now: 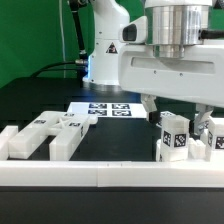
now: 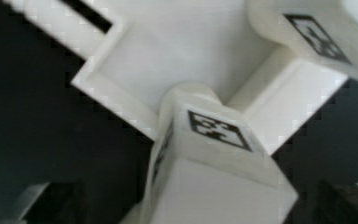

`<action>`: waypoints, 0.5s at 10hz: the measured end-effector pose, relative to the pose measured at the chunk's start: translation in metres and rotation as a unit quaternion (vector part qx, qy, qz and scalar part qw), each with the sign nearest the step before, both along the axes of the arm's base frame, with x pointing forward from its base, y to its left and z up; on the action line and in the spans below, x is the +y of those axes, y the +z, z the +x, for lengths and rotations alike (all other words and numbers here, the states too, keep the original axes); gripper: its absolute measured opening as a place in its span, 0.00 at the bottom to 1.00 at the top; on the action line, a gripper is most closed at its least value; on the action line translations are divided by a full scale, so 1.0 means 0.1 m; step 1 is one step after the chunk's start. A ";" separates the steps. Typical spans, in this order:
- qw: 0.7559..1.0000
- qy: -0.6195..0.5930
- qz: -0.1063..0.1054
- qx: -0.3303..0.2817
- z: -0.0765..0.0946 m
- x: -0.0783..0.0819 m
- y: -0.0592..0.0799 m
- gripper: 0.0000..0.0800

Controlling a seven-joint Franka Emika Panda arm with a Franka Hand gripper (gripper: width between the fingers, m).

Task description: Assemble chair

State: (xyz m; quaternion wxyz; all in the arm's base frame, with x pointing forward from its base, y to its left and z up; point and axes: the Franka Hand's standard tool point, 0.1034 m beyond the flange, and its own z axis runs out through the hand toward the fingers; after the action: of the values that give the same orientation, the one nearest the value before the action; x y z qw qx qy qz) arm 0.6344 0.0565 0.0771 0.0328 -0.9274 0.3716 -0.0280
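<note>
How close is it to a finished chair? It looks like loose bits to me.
Early days. Done: no chair shape stands yet; the wrist view shows white pieces meeting at a corner, joined or not I cannot tell. In hand: the gripper hangs low over the tagged posts on the exterior view's right; its grip is unclear. To do: the blocks on the exterior view's left are only partly joined.

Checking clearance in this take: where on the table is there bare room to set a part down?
Bare black table lies between the left parts and the tagged posts, bordered behind by the marker board. Around the posts, under the tool, it is crowded.
</note>
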 end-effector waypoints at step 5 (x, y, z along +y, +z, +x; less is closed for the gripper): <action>0.969 0.245 -0.019 -0.009 0.00 -0.01 -0.01 0.81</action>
State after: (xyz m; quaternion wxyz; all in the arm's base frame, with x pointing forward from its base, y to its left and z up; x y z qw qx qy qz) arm 0.6339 0.0551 0.0758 0.0245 -0.9903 0.1325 -0.0340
